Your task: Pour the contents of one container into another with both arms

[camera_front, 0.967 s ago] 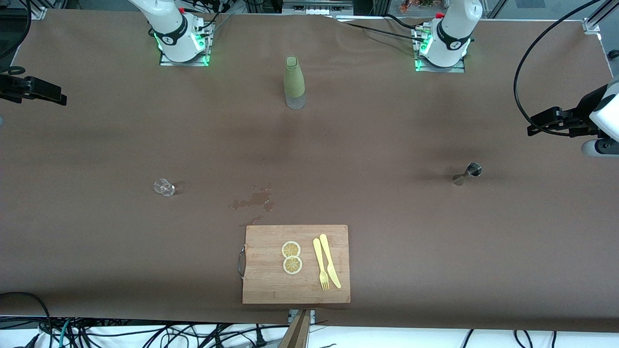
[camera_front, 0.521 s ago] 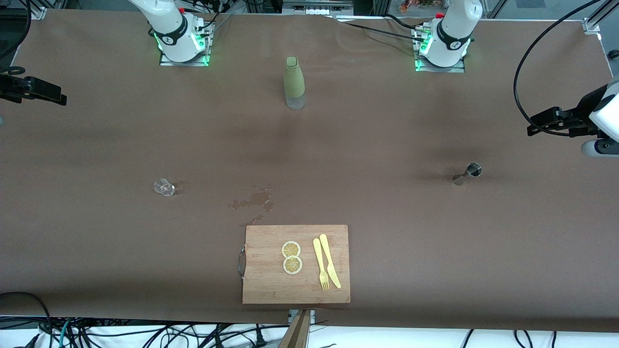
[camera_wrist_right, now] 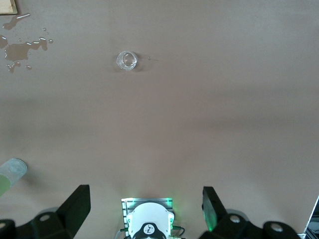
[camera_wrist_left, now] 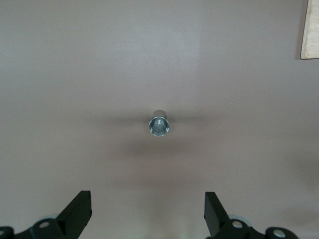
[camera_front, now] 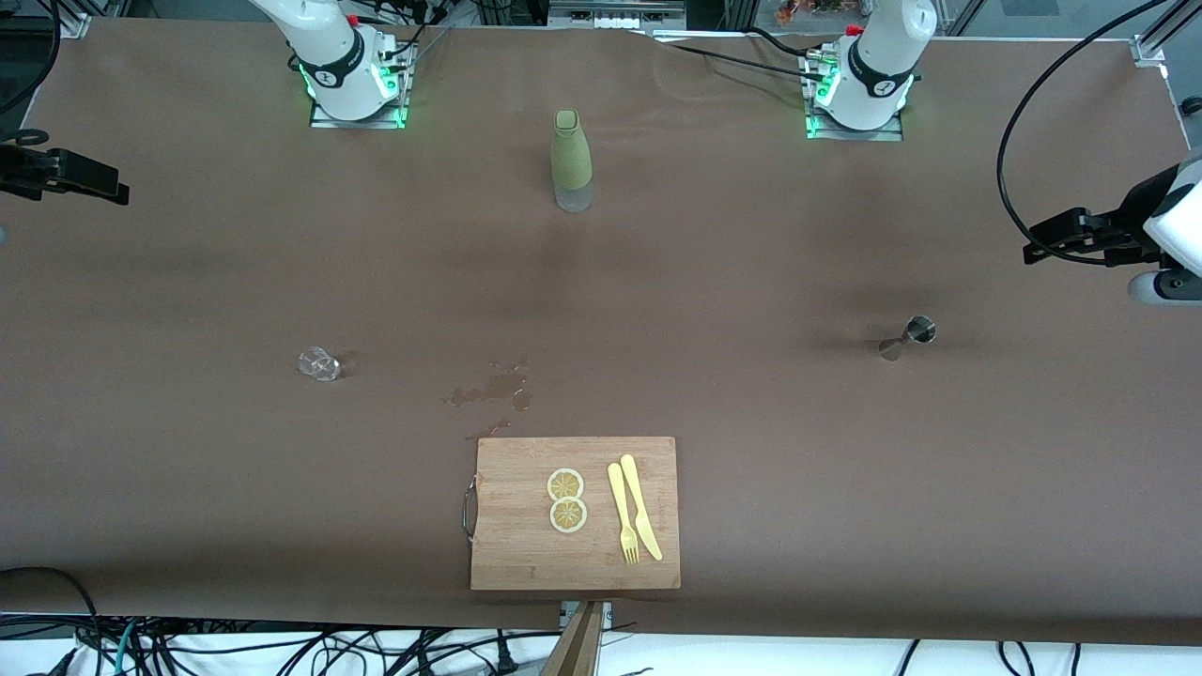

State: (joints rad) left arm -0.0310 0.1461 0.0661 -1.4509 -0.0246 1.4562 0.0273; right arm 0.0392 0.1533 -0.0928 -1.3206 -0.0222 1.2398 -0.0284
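Nothing has moved since the earlier frames: both arms wait, and every item sits where it did.

My left gripper [camera_wrist_left: 148, 211] hangs high over the left arm's end of the desk [camera_front: 751, 282], fingers [camera_wrist_left: 77, 211] spread wide, holding nothing. Directly under it the jigger [camera_wrist_left: 159, 125] stands upright on the desk, its open cup facing up; in the front view the jigger [camera_front: 909, 338] is well apart from everything else.

My right gripper [camera_wrist_right: 144, 209] hangs high over the right arm's end, fingers [camera_wrist_right: 75, 206] likewise spread and empty. The glass cup [camera_wrist_right: 126, 60] stands upright on the desk under its camera's view; in the front view the glass cup [camera_front: 319, 364] is about as near the front camera as the jigger.

Between the two, a wet patch [camera_front: 493, 388] marks the desk, just beside the cutting board [camera_front: 526, 554]. On the board: two lemon slices [camera_front: 566, 499], a fork [camera_front: 623, 514], a knife [camera_front: 640, 507]. The green bottle [camera_front: 571, 160] stands upright between the arm bases.
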